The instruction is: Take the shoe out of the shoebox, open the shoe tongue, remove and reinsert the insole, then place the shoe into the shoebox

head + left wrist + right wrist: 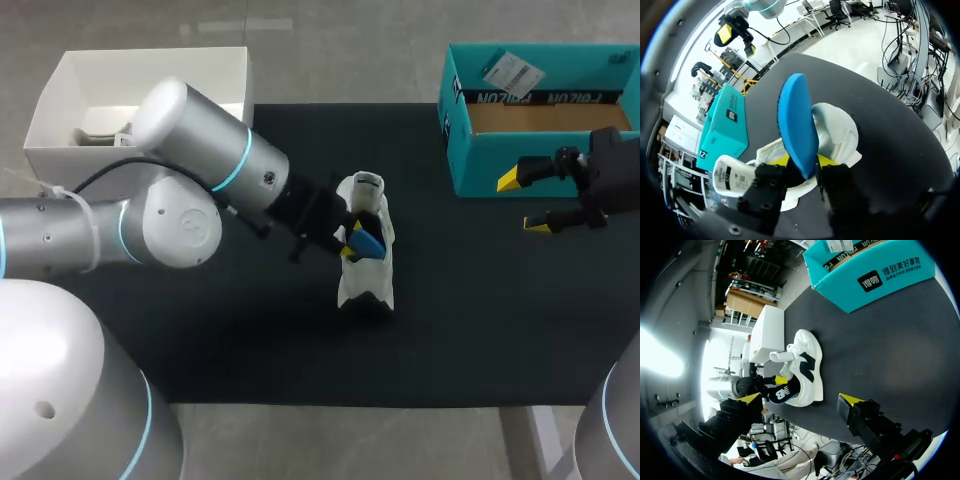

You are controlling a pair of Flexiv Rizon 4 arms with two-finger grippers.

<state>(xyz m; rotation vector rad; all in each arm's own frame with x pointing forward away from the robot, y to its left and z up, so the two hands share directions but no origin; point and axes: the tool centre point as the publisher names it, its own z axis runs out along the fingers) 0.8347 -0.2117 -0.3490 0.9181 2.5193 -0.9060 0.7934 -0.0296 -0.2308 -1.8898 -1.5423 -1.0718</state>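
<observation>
My left end effector is clenched on the lower end of the blue foam insole, its long axis rising from the white sneaker just beneath, so I judge reinsertion a downward push; my released right end effector is well apart from the sneaker.

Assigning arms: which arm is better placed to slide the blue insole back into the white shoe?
Left: left gripper is shut on the blue foam insole at the white sneaker; right gripper hangs open by the teal cardboard shoebox.
</observation>
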